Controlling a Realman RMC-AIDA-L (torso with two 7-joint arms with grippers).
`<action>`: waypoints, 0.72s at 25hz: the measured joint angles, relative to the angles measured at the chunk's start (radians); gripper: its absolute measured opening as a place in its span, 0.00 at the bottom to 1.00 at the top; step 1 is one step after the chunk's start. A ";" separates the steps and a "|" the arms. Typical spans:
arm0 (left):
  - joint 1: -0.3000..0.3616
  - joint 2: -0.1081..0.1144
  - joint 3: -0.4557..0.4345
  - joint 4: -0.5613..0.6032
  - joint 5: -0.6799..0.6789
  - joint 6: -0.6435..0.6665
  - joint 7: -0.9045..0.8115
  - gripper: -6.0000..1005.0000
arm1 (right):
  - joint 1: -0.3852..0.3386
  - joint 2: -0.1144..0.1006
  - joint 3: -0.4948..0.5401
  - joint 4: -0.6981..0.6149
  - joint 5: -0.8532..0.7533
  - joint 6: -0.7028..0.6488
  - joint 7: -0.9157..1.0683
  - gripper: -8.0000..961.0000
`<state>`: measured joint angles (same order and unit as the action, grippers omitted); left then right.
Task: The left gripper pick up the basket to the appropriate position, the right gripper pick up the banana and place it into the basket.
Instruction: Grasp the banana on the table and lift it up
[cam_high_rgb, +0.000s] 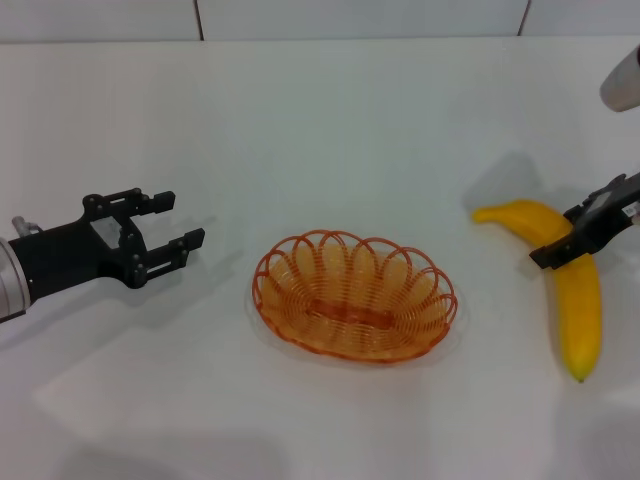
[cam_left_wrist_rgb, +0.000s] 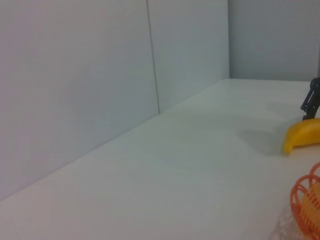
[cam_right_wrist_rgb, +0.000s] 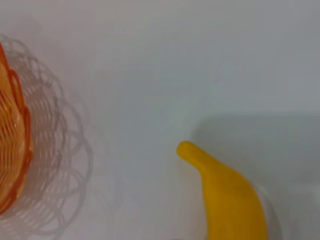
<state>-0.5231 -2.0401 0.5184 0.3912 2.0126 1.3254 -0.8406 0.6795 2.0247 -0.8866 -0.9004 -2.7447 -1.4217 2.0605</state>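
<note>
The orange wire basket (cam_high_rgb: 355, 295) sits on the white table in the middle of the head view, with nothing in it. My left gripper (cam_high_rgb: 182, 222) hovers open to its left, a short gap from the rim. The yellow banana (cam_high_rgb: 575, 300) lies flat at the right. My right gripper (cam_high_rgb: 555, 238) is down over the banana's bend, open, one finger on each side of it. The left wrist view catches the basket's edge (cam_left_wrist_rgb: 306, 205), the banana's end (cam_left_wrist_rgb: 302, 135) and the right gripper (cam_left_wrist_rgb: 311, 102) farther off. The right wrist view shows the banana's tip (cam_right_wrist_rgb: 230, 195) and the basket's rim (cam_right_wrist_rgb: 12, 145).
The white table (cam_high_rgb: 320, 120) runs back to a pale wall (cam_left_wrist_rgb: 75, 75) with vertical panel seams. A light-coloured segment of the right arm (cam_high_rgb: 622, 78) enters at the upper right corner.
</note>
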 joint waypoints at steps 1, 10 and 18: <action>0.000 0.000 0.000 0.000 0.000 0.000 0.000 0.62 | 0.000 0.000 -0.004 0.000 0.000 0.001 0.000 0.91; 0.000 0.000 0.000 0.000 0.000 0.000 0.000 0.62 | 0.000 0.001 -0.011 -0.007 0.009 -0.002 -0.003 0.78; 0.001 0.001 0.000 0.000 0.000 0.000 0.000 0.62 | 0.002 0.002 -0.011 -0.009 0.011 -0.004 -0.001 0.54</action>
<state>-0.5224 -2.0386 0.5184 0.3912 2.0125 1.3254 -0.8406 0.6813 2.0263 -0.8973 -0.9096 -2.7341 -1.4261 2.0598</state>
